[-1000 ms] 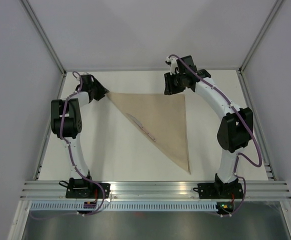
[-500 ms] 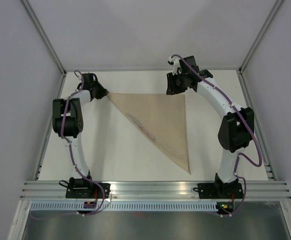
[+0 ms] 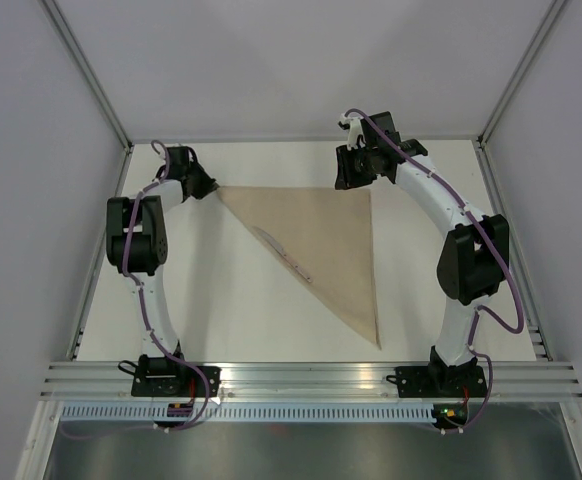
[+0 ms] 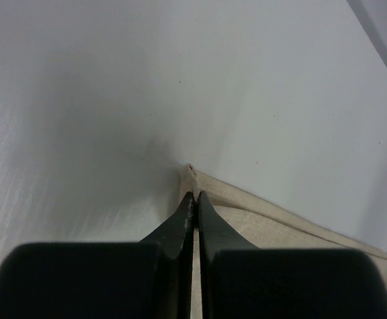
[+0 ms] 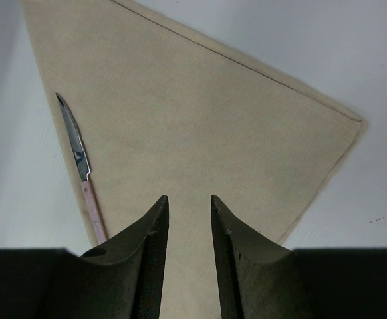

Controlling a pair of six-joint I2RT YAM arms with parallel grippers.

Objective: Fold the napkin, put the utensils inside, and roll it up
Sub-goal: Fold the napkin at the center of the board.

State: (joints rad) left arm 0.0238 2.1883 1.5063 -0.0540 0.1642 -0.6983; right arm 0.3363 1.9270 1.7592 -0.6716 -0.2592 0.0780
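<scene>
Left pincer (image 4: 194, 199) newly tight on napkin (image 4: 280, 229) corner

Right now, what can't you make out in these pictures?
- Top view: the utensils are too thin to count or name.
- Right wrist view: one blade shows, but its handle end runs behind the right gripper.
- Left wrist view: the left gripper, shut on the napkin corner, hides how much cloth is pinched.
- Top view: the right gripper's fingertips sit hidden under its wrist, so its height over the napkin is unclear.
</scene>
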